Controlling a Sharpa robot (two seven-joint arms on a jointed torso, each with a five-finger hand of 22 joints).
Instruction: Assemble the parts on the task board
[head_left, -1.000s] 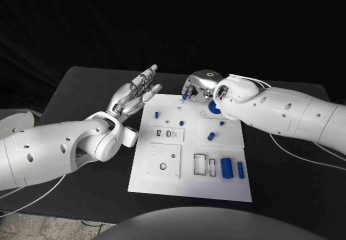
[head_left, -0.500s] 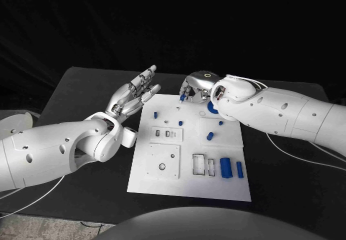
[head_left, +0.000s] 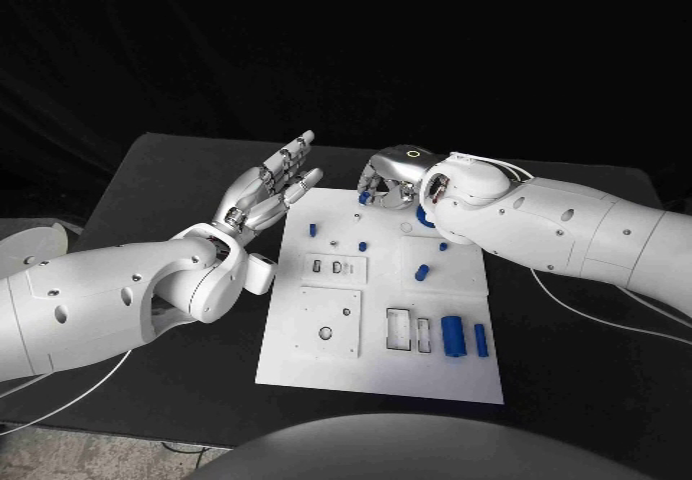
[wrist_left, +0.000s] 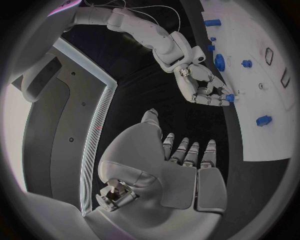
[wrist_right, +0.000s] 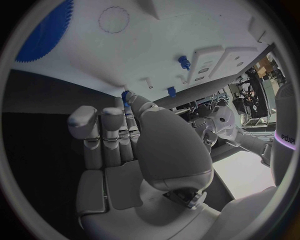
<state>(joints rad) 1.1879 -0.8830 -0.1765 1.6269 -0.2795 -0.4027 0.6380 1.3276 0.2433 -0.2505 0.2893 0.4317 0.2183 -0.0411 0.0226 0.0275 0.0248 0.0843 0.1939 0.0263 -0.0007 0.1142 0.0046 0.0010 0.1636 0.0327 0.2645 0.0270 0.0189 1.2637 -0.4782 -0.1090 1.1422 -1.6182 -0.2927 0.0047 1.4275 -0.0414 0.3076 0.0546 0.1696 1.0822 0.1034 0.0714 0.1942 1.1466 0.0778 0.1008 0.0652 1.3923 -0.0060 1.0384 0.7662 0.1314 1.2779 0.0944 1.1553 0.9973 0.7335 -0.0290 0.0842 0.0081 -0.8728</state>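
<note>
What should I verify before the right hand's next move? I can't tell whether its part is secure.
1. Right hand holds a small blue part at its fingertips: ok.
2. Hand sits over the task board's far edge: ok.
3. Target hole below the part: cannot tell.
4. Left hand open, off the board: ok.
5. Blue gear clear of the right wrist: cannot tell.

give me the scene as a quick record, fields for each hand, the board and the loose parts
left hand: raised beside the board's far left corner, fingers spread, holding nothing
right hand: at the board's far edge, pinching a small blue part
task board: white, flat on the black table
blue gear: on the board near the right hand
two blue cylinders: lying at the board's near right
</note>
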